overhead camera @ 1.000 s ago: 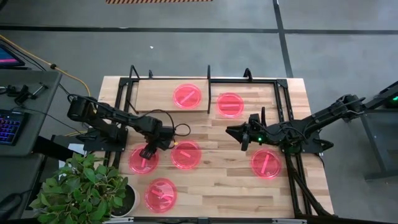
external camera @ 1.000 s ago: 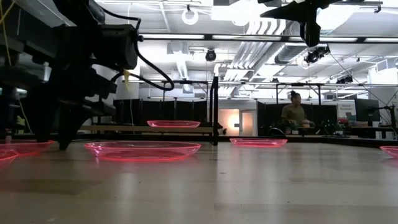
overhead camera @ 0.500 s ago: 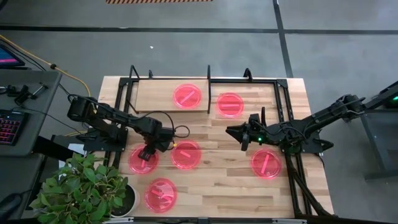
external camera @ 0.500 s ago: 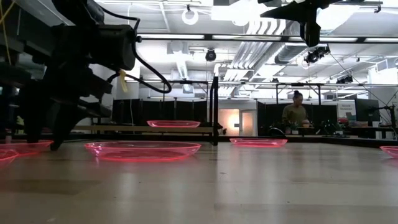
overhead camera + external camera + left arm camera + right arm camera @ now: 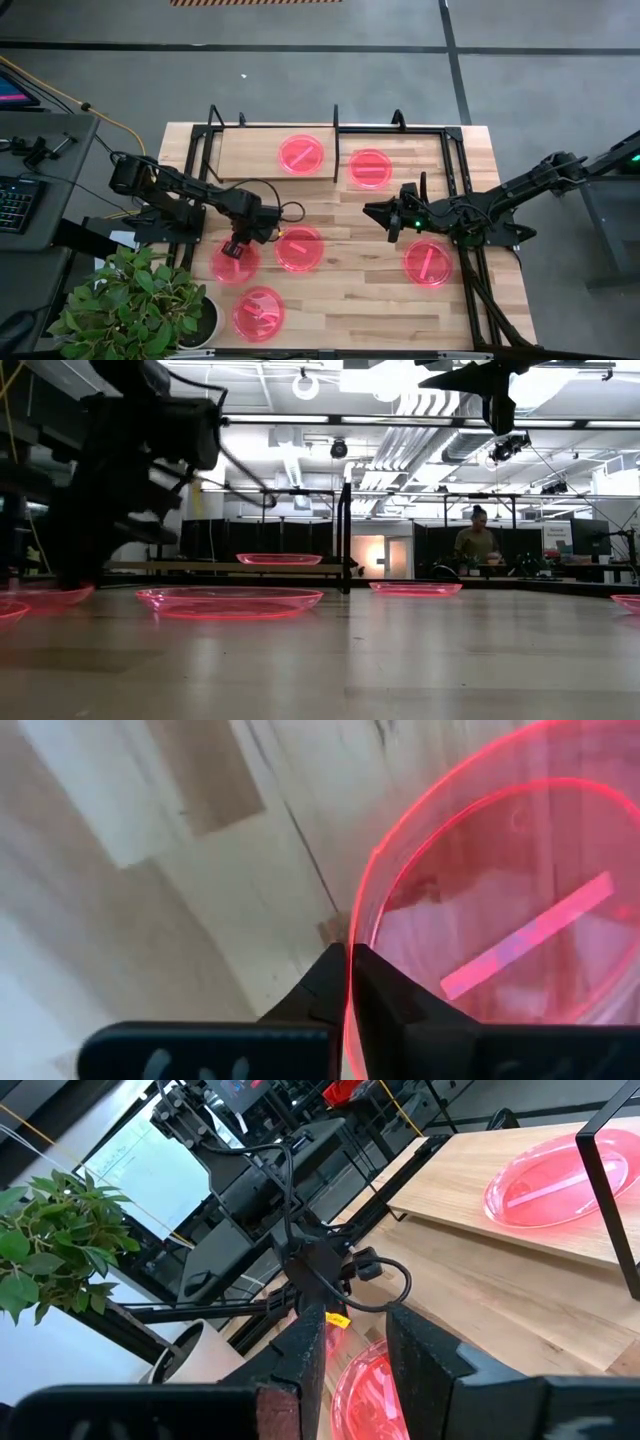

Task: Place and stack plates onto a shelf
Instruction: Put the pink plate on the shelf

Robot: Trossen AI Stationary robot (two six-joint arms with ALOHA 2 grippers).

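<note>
Several pink-red plates show in the high view. One plate (image 5: 302, 155) lies flat on the shelf (image 5: 250, 152) at the far left. Another (image 5: 369, 167) lies on the tabletop just right of the shelf. Four more (image 5: 299, 249), (image 5: 428, 263), (image 5: 258, 313) lie flat on the table. My left gripper (image 5: 233, 249) is shut on the far rim of the left plate (image 5: 235, 264), which rests on the table. My right gripper (image 5: 385, 215) hovers open above the table's middle, holding nothing. My left gripper pinches the plate's raised rim (image 5: 362, 915) between its two fingers, one finger inside the rim and one outside. The fingers point down from above, at the plate's far edge. The plate (image 5: 45, 597) lies on the table.
A potted plant (image 5: 140, 305) stands off the table's near left corner. Black frame posts (image 5: 344, 540) rise at the shelf's right end, and rails (image 5: 455, 170) run along the table's right side. A person (image 5: 472, 540) sits far behind the table. Bare wood lies at the near middle.
My left gripper has shut on the left plate's rim. The plate stays on the table. My right gripper has kept still.
</note>
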